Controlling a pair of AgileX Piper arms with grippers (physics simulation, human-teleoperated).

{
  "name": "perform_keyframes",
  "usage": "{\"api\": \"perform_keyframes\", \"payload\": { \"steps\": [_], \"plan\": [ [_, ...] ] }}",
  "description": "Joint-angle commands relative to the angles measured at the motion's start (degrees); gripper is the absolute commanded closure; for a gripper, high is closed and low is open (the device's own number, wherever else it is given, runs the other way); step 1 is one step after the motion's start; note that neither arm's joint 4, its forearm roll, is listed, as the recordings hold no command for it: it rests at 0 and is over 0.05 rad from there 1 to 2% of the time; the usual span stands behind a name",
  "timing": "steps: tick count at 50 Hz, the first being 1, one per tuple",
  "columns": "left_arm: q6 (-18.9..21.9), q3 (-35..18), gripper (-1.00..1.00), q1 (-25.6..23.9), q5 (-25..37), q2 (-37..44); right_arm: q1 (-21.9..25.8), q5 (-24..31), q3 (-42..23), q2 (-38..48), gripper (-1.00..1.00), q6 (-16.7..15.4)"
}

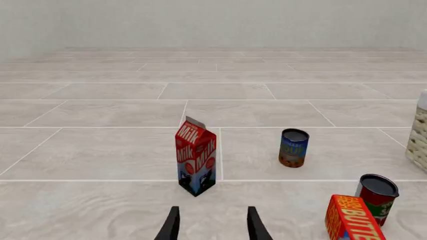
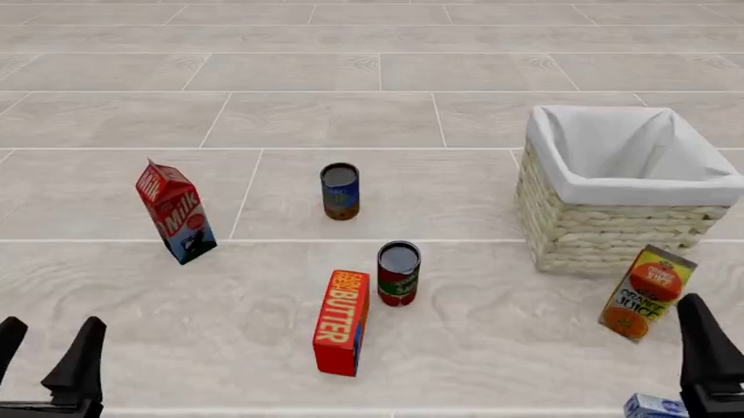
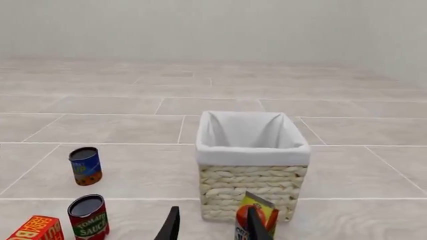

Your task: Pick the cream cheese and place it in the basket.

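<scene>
Peering down from the front camera, I catch only a corner of the cream cheese [image 2: 654,406], cut off at the frame's bottom edge just beside my right end effector [image 2: 709,370], which is itself half out of frame. That end effector's fingers [image 3: 172,225] are spread apart, holding nothing; my left end effector [image 1: 212,225] is likewise open. The basket [image 2: 605,231] stands farther out on the surface, the orange juice carton [image 2: 646,293] leaning between it and the cream cheese.
</scene>
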Motion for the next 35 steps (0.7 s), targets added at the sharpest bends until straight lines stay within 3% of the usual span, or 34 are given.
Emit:
{"api": "perform_keyframes", "payload": {
  "steps": [1,5,13,16,18,19,30,35],
  "plan": [
    [0.00,0.00,-1.00,0.00,0.00,0.00,-0.90,6.39,-7.41,0.00,-1.00,0.75],
    [0.00,0.00,-1.00,0.00,0.00,0.00,-0.91,8.14,-10.70,2.85,-1.00,0.27],
    [0.00,0.00,-1.00,0.00,0.00,0.00,2.46,14.59,-19.34,9.46,-1.00,-5.01],
    [0.00,0.00,-1.00,0.00,0.00,0.00,5.48,18.89,-22.51,12.73,-1.00,-9.93],
    [0.00,0.00,-1.00,0.00,0.00,0.00,6.60,21.44,-24.65,13.15,-1.00,-10.66],
    [0.00,0.00,-1.00,0.00,0.00,0.00,6.72,22.61,-25.91,13.06,-1.00,-13.20],
    [0.00,0.00,-1.00,0.00,0.00,0.00,8.88,34.63,-33.38,16.89,-1.00,-21.20],
    [0.00,0.00,-1.00,0.00,0.00,0.00,8.87,39.77,-36.37,17.75,-1.00,-27.28]
  ]
}}
